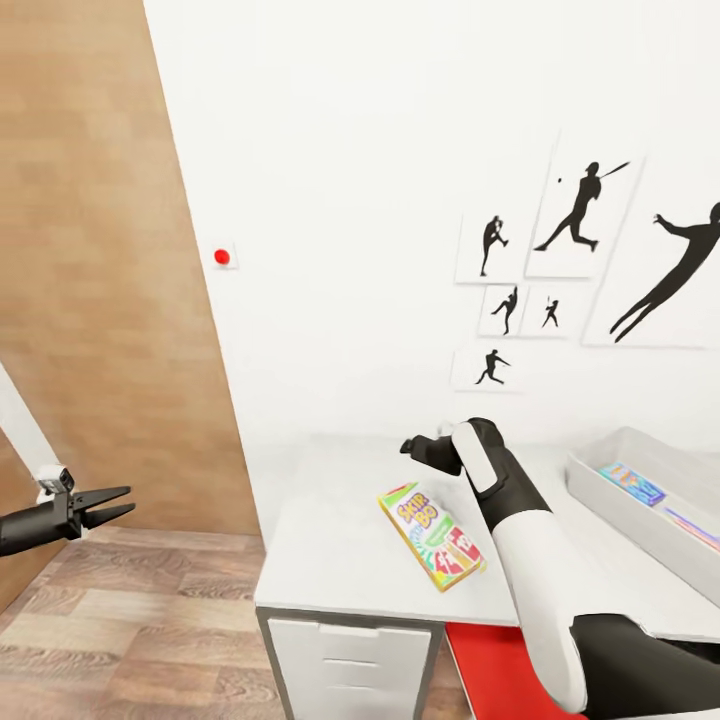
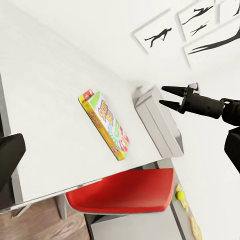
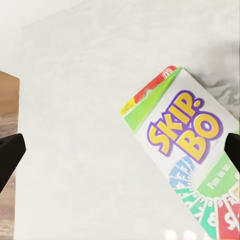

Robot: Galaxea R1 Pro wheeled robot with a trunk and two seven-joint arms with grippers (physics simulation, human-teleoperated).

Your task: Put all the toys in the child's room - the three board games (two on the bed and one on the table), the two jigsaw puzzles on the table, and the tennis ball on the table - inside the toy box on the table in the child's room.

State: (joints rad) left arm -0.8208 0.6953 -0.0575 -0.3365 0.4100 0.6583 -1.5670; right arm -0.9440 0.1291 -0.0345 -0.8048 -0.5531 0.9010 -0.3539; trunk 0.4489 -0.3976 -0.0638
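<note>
A yellow, red and green board game (image 1: 432, 535) reading "Skip-Bo" lies flat on the light grey table (image 1: 330, 550), near its front edge. My right gripper (image 1: 420, 447) hangs open just beyond the game's far end, above the table; the right wrist view shows the game (image 3: 190, 160) below it, between the spread fingertips (image 3: 10, 155). At the right stands the toy box (image 1: 640, 470), with two flat colourful items (image 1: 632, 483) inside. My left gripper (image 1: 115, 505) is open and holds nothing, off the table's left end above the floor. A small yellow-green tennis ball (image 2: 180, 195) lies beyond the red chair.
A red chair (image 1: 500, 665) is tucked under the table beside white drawers (image 1: 350, 660). A white wall with black athlete pictures (image 1: 580, 210) runs behind the table. A wood panel (image 1: 100, 280) and plank floor (image 1: 130, 620) lie to the left.
</note>
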